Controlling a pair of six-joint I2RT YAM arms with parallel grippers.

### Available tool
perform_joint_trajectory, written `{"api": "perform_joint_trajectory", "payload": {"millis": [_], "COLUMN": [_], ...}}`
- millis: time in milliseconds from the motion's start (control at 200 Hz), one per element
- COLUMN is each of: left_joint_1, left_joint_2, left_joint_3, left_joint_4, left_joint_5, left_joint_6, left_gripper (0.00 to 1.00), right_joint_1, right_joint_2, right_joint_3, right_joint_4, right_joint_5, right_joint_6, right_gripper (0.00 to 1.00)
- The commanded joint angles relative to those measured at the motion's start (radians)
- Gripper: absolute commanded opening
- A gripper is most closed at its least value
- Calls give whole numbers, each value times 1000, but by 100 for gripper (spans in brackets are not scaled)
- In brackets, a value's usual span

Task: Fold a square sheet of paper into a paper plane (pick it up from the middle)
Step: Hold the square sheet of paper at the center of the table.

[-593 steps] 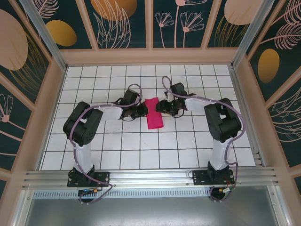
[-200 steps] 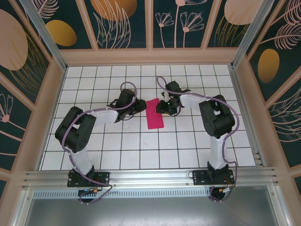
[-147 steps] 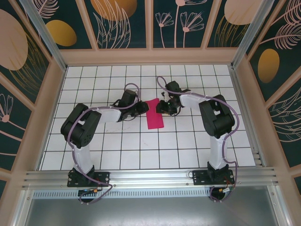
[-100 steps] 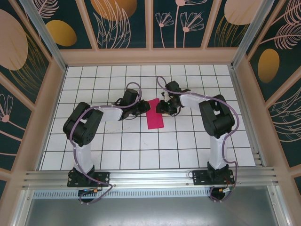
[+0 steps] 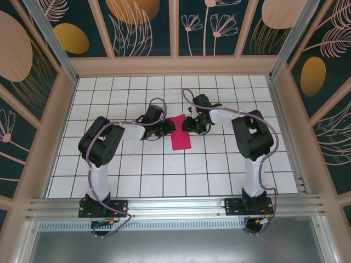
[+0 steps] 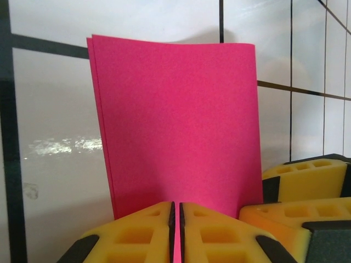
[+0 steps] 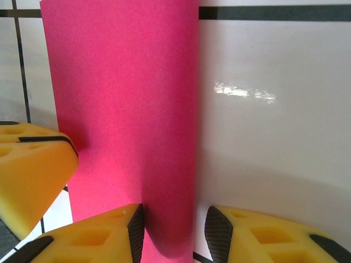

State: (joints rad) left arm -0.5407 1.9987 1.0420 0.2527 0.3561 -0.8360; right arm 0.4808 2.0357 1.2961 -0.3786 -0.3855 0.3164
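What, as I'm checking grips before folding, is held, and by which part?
The left gripper is nearly shut over the folded square sheet of paper, pinching nothing. The right gripper stands open around one edge of the sheet, clamping nothing.

The pink sheet of paper (image 5: 179, 135) is folded into a narrow doubled strip, lying in the middle of the gridded table (image 5: 137, 175).
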Motion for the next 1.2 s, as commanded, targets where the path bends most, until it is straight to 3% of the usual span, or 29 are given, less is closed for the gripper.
{"api": "perform_joint_trajectory", "payload": {"millis": [0,425,831,916,1191], "left_joint_1": [-5,-5,-5,-5,-5], "left_joint_2": [17,49,62,67,78], "left_joint_3": [16,11,-20,-19,-17], "left_joint_4": [-34,-153,-181,-178,-181], "left_joint_5": [2,-48,-95,-95,-97], "left_joint_6": [-8,-12,-26,-26,-31], "left_gripper": [14,11,7,7,5], "right_joint_1": [19,22,-39,-33,5], "right_joint_2": [157,124,-162,-171,-168], "right_joint_3": [-58,-49,-47,-45,-42], "right_joint_4": [-19,-28,40,52,119], "right_joint_5": [126,117,79,46,-62], "right_joint_6": [-31,-23,80,88,104], "right_gripper": [42,42,45,42,12]}}
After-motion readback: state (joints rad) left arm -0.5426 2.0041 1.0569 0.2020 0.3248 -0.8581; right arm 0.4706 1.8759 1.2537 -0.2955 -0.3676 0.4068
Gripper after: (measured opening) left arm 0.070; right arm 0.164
